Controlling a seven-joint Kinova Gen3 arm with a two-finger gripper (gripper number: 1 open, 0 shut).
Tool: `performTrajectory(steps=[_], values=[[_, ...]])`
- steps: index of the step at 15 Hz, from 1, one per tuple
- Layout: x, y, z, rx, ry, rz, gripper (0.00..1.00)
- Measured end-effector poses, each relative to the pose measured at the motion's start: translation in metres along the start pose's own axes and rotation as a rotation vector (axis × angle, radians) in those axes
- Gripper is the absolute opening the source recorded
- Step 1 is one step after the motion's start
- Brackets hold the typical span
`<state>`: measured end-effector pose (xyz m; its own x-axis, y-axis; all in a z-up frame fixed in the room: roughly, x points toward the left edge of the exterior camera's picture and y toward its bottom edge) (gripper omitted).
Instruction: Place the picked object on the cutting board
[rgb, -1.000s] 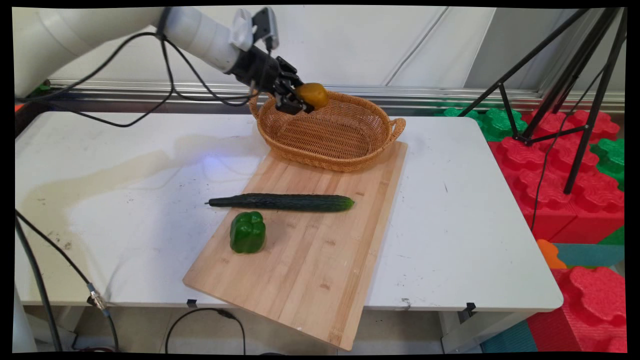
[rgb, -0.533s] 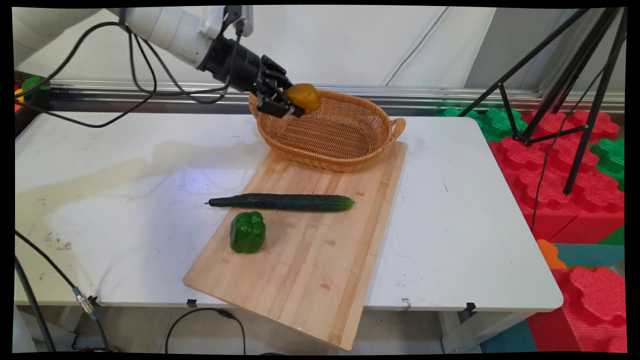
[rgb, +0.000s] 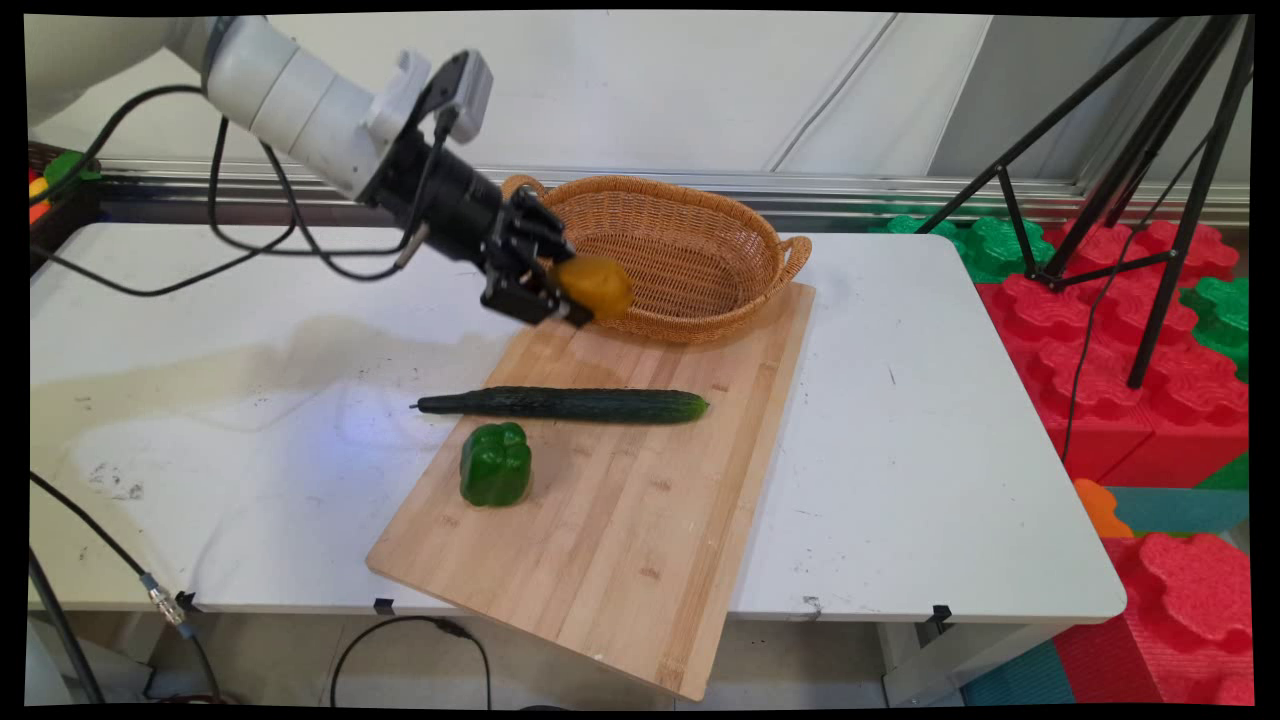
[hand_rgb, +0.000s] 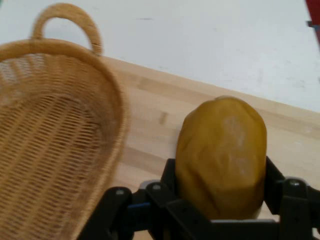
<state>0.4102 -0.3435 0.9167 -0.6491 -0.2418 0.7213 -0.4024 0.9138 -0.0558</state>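
My black gripper (rgb: 570, 295) is shut on a yellow-brown potato (rgb: 596, 286), held in the air over the far left corner of the wooden cutting board (rgb: 640, 500), just in front of the wicker basket's (rgb: 700, 305) near left wall. In the hand view the potato (hand_rgb: 222, 157) stands between the fingers (hand_rgb: 277, 182), with the basket (hand_rgb: 55, 150) to its left and the board (hand_rgb: 150, 115) beneath. A long dark cucumber (rgb: 565, 404) lies across the board nearer to the camera, and a green bell pepper (rgb: 495, 464) sits just in front of it.
The white table (rgb: 950, 450) carries the board and basket. A black tripod (rgb: 1150, 200) stands to the right over red and green foam blocks (rgb: 1150, 400). Black cables (rgb: 250, 240) hang from the arm at the left.
The gripper has carried the potato from above the basket's far left rim toward the camera, to a spot outside the basket over the board's corner.
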Motion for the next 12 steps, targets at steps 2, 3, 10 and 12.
performTrajectory(steps=[2,3,10,12], values=[[-0.002,0.012,0.006,-0.023,-0.01,0.0,0.0],[-0.002,0.016,0.009,-0.03,-0.014,-0.001,0.0],[-0.007,0.043,0.053,-0.065,-0.07,-0.024,0.0],[-0.01,0.047,0.065,-0.071,-0.088,-0.031,0.0]])
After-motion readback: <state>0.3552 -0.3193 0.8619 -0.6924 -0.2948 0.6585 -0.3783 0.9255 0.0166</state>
